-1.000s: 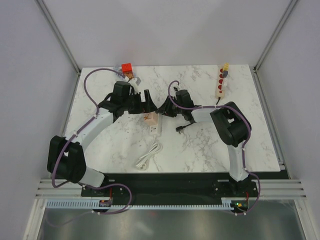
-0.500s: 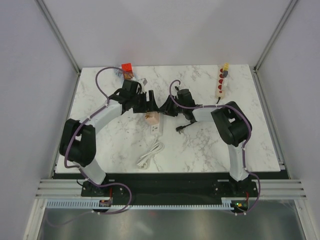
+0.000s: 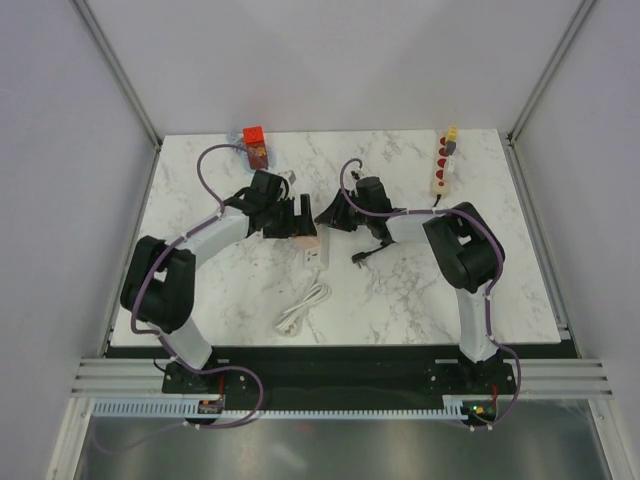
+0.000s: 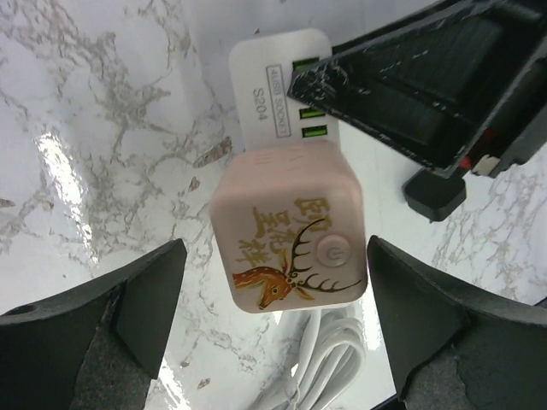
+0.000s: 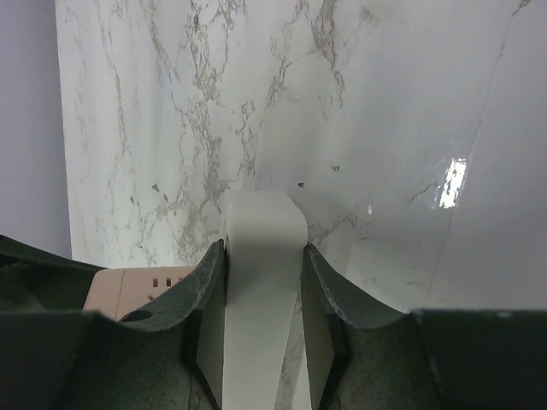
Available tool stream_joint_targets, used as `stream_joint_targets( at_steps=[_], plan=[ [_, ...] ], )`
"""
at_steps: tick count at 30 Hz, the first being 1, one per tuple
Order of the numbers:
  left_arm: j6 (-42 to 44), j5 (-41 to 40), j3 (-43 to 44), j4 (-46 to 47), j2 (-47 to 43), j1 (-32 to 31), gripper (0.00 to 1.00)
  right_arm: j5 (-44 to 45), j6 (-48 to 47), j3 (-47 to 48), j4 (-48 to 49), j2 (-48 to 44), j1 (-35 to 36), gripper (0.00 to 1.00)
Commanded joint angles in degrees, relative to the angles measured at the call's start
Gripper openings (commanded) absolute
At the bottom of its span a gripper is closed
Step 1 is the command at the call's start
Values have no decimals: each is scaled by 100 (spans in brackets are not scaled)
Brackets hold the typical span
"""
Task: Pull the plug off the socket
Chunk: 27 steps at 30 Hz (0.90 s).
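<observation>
A pink cube socket with a deer picture sits on a white plug block on the marble table, also seen in the top view. The white plug block has green USB ports. My left gripper is open and straddles the pink cube, with the fingers clear of its sides. My right gripper is shut on the white plug; its fingers cover the plug's right part. The two grippers sit close together in the top view, left and right.
A coiled white cable lies in front of the cube. A black plug lies to the right. A red block stands at the back left and a power strip at the back right.
My left arm brought its open gripper down around the pink cube. My right gripper has stayed at the plug.
</observation>
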Motion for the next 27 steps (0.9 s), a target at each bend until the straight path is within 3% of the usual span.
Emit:
stream_joint_targets(
  at_steps=[1,5,8,11,12,14,18,22,27],
  plan=[
    [20,-3,-118,1,-36,-42,94,525,-816,-252,-969,419,-12,0],
    [-112,429,-56,229,272,-34,86,490,-781,-270,-925,454,-3,0],
    [-252,588,-39,510,351,-34,74,490,-764,-270,-916,436,-3,0],
    [-288,685,110,538,456,-42,52,516,-764,-287,-908,401,-3,0],
    [-296,659,119,547,430,-34,28,534,-772,-288,-908,401,-3,0],
    [-358,431,23,564,220,-33,2,639,-790,-314,-908,375,-12,0],
    [-551,123,-512,1029,-465,-7,2,877,-799,-384,-925,357,-3,0],
    [-990,368,-1215,1924,-1063,186,2,1070,-825,-384,-960,331,-3,0],
    [-1131,227,-1497,2628,-1459,195,2,1062,-878,-340,-1057,340,-3,0]
  ],
)
